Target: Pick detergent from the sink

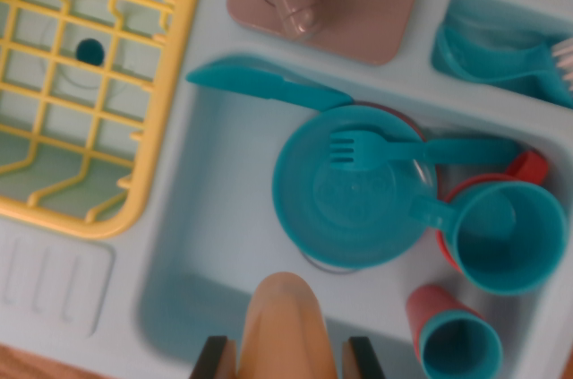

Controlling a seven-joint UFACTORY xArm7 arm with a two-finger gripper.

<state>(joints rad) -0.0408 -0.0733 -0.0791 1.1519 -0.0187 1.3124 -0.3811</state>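
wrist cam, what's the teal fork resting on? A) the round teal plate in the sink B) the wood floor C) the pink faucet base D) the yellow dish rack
A. The teal plastic fork lies with its tines over the round teal plate inside the pale blue sink basin, well to the wrist view's right of the yellow wire dish rack.

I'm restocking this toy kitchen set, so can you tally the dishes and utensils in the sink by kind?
Plates: 1
Cups: 2
Forks: 1
Knives: 1
Total: 5
Red pieces partly hidden under the plate and larger cup are not counted.
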